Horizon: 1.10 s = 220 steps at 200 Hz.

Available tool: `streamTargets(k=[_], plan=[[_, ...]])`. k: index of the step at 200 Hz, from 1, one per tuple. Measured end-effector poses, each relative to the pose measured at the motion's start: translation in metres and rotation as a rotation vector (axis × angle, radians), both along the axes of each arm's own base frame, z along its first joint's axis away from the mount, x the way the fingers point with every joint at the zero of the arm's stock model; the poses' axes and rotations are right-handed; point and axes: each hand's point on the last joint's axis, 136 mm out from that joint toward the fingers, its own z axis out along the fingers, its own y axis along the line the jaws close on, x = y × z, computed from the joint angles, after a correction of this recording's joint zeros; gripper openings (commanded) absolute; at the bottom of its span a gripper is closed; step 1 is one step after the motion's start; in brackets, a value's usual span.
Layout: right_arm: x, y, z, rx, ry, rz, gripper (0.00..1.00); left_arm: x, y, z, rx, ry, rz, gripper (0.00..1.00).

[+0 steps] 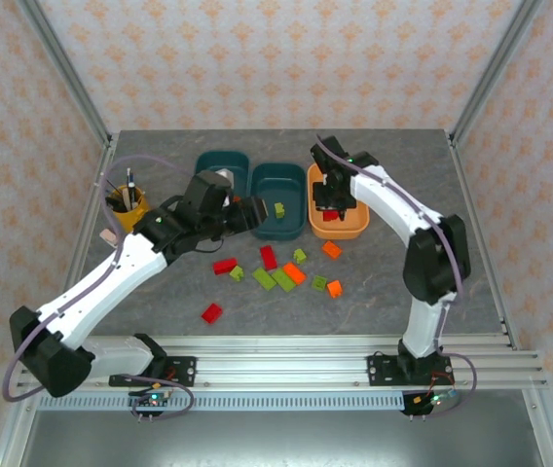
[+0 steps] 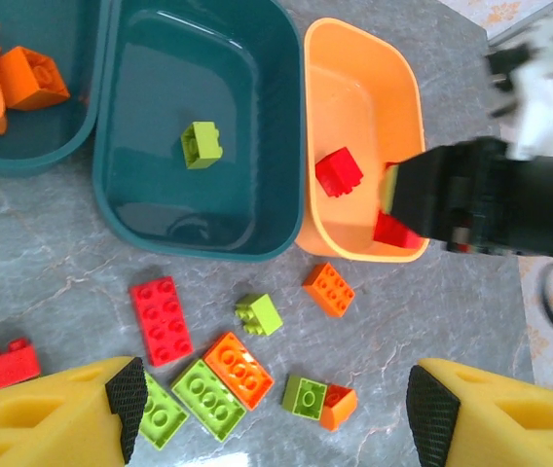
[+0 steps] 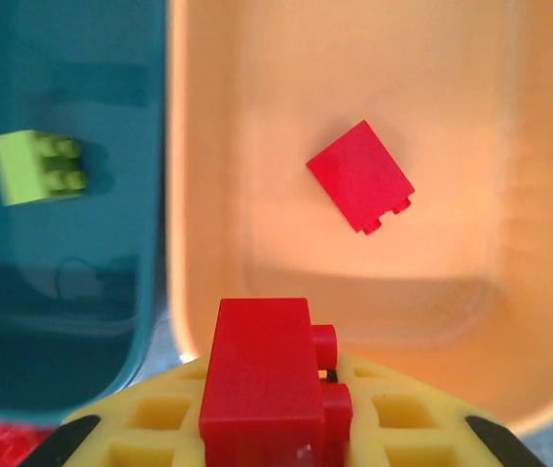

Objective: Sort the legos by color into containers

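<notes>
One red brick [image 3: 262, 375] clamped in right pincer [image 1: 330, 202] above orange tub [image 3: 184, 195]; left pincer [image 2: 276, 404] spread apart over bench [image 2: 62, 253].

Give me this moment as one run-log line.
right jaws: shut on red brick over orange tub | left jaws: open, empty | several bricks unsorted

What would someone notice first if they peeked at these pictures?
Probably the right gripper pinching a red brick over the orange tub, where a second red brick already lies. Next comes the bright scatter of loose bricks in red, orange and lime on the gray table, with the left gripper open above them.
</notes>
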Motion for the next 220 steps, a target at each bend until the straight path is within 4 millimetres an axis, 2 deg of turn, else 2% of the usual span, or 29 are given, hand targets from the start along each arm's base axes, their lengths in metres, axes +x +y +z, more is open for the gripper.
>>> streamTargets(k=[24, 46, 60, 84, 112, 150, 169, 181, 201, 220], plan=[[0.004, -0.005, -0.043, -0.018, 0.098, 0.000, 0.16, 0.011, -0.009, -0.001, -0.005, 0.002, -0.006, 0.74], [0.007, -0.008, -0.062, -0.019, 0.142, -0.002, 0.17, 0.016, -0.013, 0.000, -0.009, -0.003, -0.006, 0.74], [0.011, -0.007, -0.064, -0.006, 0.149, -0.001, 0.20, 0.017, -0.013, 0.000, -0.011, -0.004, -0.007, 0.74], [0.020, -0.003, -0.061, 0.019, 0.137, 0.004, 0.34, 0.017, -0.014, 0.000, -0.012, -0.004, -0.008, 0.74], [0.021, -0.001, -0.063, 0.023, 0.140, 0.013, 0.43, 0.017, -0.014, 0.000, -0.012, -0.002, -0.009, 0.74], [0.021, -0.001, -0.062, 0.024, 0.137, 0.012, 0.46, 0.013, -0.018, -0.003, -0.025, 0.014, -0.031, 0.74], [0.021, -0.001, -0.053, 0.032, 0.120, 0.007, 0.46, 0.010, -0.021, -0.006, -0.032, 0.029, -0.048, 0.73], [0.022, -0.001, -0.038, 0.043, 0.090, 0.001, 0.46, 0.007, -0.024, -0.008, -0.032, 0.039, -0.062, 0.72], [0.017, -0.007, -0.001, 0.068, 0.007, -0.023, 0.46, 0.000, -0.036, -0.020, -0.015, 0.076, -0.107, 0.71], [-0.006, -0.017, 0.037, 0.108, -0.076, -0.058, 0.46, -0.008, -0.053, -0.044, 0.037, 0.136, -0.160, 0.69]])
